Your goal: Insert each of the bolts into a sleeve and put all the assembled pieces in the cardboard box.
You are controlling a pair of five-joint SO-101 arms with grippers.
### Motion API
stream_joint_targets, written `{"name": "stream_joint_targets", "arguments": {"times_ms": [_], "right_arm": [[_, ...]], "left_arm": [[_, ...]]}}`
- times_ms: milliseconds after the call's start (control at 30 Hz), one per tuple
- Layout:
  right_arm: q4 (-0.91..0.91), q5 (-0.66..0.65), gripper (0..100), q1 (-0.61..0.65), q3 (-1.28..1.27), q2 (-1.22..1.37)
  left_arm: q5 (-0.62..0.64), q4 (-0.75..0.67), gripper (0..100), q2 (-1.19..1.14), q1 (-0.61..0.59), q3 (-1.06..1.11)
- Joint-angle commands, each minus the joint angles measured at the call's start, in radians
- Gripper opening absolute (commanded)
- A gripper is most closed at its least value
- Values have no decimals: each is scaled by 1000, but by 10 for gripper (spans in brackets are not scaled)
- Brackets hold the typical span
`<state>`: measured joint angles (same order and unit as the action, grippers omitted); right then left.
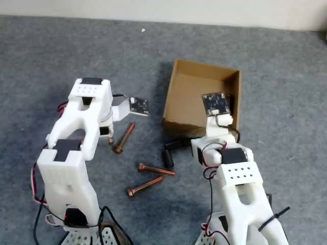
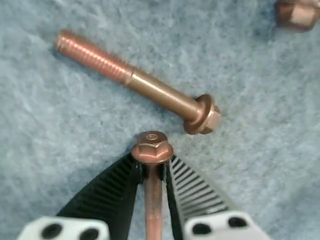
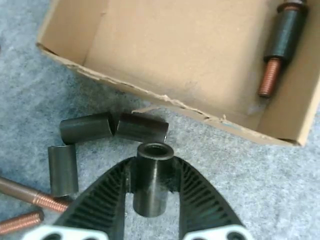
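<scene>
Sleeves (image 3: 142,128) just beside cardboard box (image 3: 175,50)

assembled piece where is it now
Right wrist view: the assembled piece lies inside the cardboard box, near a side wall, ahead of the right gripper.

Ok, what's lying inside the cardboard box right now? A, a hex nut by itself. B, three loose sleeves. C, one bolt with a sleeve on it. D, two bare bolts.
C: the right wrist view shows a single bolt with a dark sleeve slid over its shank, lying against a wall inside the cardboard box.
</scene>
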<state>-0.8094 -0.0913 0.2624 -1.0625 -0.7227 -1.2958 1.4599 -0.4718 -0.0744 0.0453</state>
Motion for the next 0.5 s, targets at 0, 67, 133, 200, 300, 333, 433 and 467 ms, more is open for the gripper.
{"name": "stream_joint_targets", "arguments": {"times_ms": [0, 67, 133, 200, 300, 333, 433, 467], "right_arm": [[27, -8, 5, -13, 15, -42], [27, -8, 5, -13, 13, -45], [25, -8, 5, -13, 13, -45], [21, -8, 5, -13, 16, -47], [19, -6, 5, -13, 8, -94], [13, -6, 5, -13, 4, -128], [-25, -5, 5, -8, -36, -263], [-25, -5, 5, -8, -56, -309]], "left_arm": [[29, 51, 5, 101, 15, -31], [78, 69, 5, 174, 15, -27], [127, 91, 5, 246, 15, -27], [175, 107, 5, 315, 15, -25], [250, 112, 5, 426, 15, 13], [273, 109, 5, 467, 16, 33], [370, 107, 5, 593, 31, 96], [410, 104, 5, 634, 42, 119]]}}
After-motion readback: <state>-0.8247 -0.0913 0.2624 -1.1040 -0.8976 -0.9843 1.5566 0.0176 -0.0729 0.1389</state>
